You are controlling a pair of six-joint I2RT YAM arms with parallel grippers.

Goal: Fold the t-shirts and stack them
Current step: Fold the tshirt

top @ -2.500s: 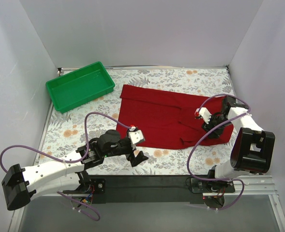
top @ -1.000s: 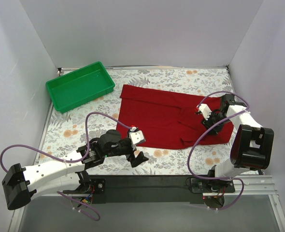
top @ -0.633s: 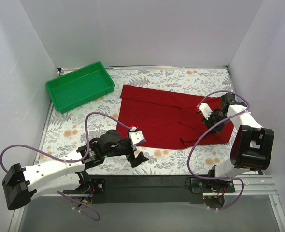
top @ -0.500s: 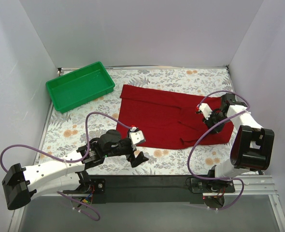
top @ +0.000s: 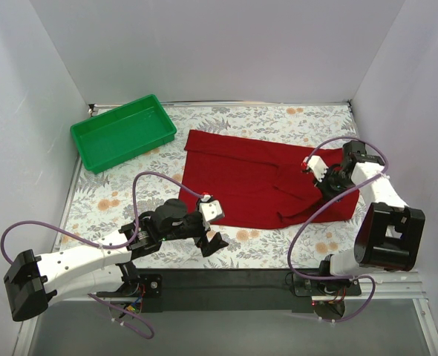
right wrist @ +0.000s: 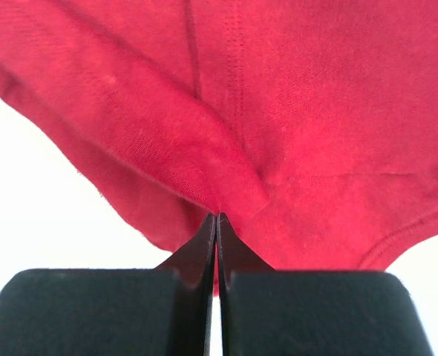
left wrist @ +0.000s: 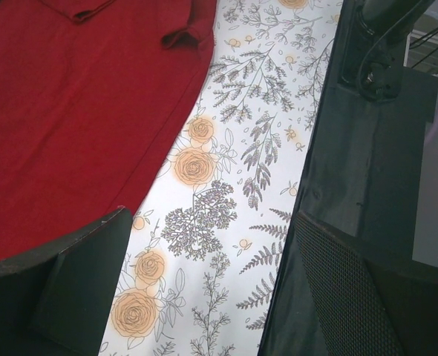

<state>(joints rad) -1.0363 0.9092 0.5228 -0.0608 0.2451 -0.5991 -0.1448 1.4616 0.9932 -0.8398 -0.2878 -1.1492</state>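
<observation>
The dark red t-shirt [top: 256,178] lies spread on the floral table, partly folded, its right end bunched. My right gripper [top: 336,180] is shut on a pinched fold of the t-shirt [right wrist: 226,148] at its right end and holds that fold lifted off the table. My left gripper [top: 210,239] is open and empty, well above the table just in front of the shirt's near left edge. In the left wrist view the t-shirt [left wrist: 78,96] fills the upper left, with the floral cloth between the open fingers [left wrist: 63,289].
A green plastic tray [top: 122,132] stands at the back left, empty. The black base rail [top: 234,285] runs along the near edge. White walls close in the table on three sides. Purple cables loop over both arms.
My right gripper has moved slightly right and up, lifting the pinched right end of the shirt. The left arm has barely moved.
</observation>
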